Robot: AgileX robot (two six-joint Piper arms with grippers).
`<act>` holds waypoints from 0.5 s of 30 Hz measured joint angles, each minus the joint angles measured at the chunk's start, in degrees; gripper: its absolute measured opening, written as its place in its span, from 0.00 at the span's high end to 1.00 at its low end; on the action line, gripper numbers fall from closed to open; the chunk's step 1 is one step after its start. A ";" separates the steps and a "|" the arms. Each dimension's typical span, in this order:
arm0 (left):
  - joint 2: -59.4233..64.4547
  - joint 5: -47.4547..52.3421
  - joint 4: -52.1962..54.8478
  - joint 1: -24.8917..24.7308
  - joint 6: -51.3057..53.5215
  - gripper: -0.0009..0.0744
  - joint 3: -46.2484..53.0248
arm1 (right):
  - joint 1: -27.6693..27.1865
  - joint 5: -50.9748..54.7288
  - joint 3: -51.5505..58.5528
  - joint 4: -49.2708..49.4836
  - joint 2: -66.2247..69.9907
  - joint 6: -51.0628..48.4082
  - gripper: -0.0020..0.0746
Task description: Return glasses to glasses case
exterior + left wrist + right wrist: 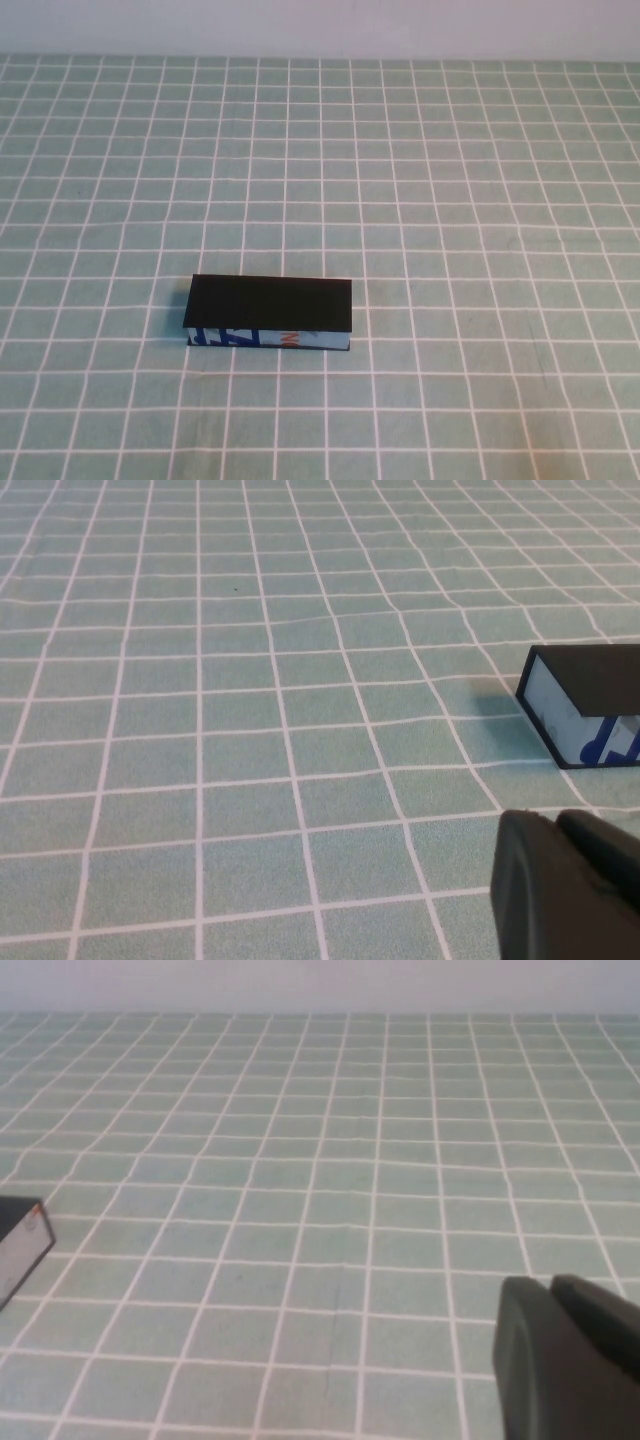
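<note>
Closed and flat on the green checked tablecloth: glasses case, black lid down, blue-printed front facing the robot. Left gripper and right gripper low over the cloth, apart from it, both closed.

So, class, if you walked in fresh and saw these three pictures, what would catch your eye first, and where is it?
The glasses case stands out at once: a dark box with its black lid shut and a light blue printed front, alone on the green checked tablecloth, slightly left of centre and towards the near edge. No glasses show anywhere. The left gripper and right gripper each show only as a dark shape at the edge of their own wrist views.
</note>
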 joint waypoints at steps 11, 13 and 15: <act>0.00 0.00 0.00 0.00 0.00 0.99 0.00 | -0.24 -1.62 5.50 3.49 0.00 -0.14 0.99; 0.00 0.00 0.00 0.00 0.00 0.99 0.00 | -0.24 -0.46 5.55 3.62 0.00 -0.14 0.99; 0.00 0.00 0.00 0.00 0.00 0.99 0.00 | -0.24 -0.46 5.55 3.77 0.00 -0.14 0.99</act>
